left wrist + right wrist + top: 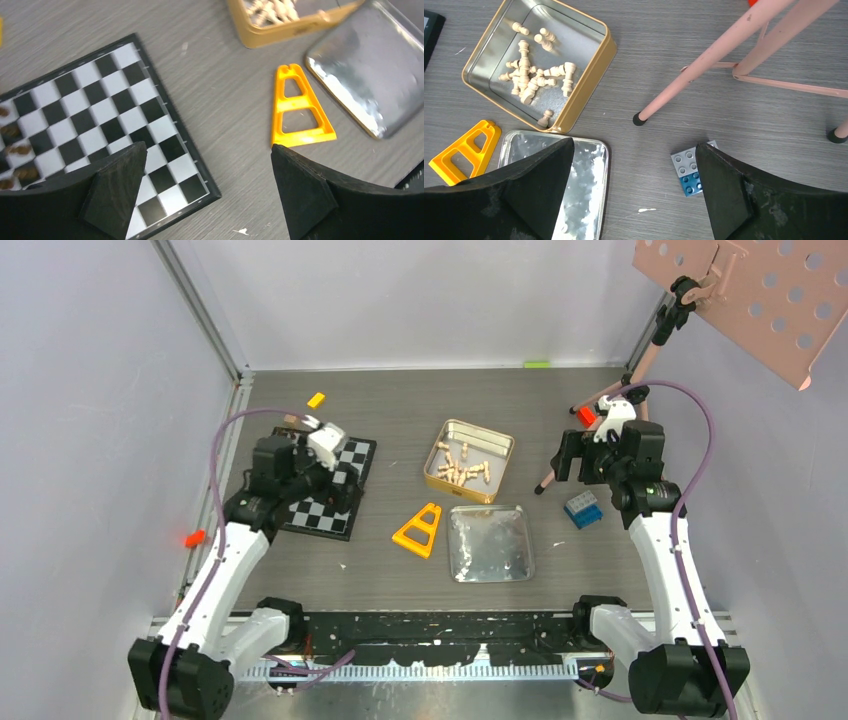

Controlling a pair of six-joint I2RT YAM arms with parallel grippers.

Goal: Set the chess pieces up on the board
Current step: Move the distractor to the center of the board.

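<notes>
While your left gripper point(207, 147) is hovering spread over the lower-right corner of the board point(100, 115), your right gripper point(634, 144) is hanging spread, empty.

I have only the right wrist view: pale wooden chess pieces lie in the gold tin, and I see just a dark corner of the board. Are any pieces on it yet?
Observer: Yes. The left wrist view shows a few dark brown wooden chess pieces along one edge of the flat black-and-white checkered board. They're too blurred to tell which pieces they are.
Operator: Where is the left arm?
Observer: The left gripper hangs open over the board's edge, holding nothing.
</notes>
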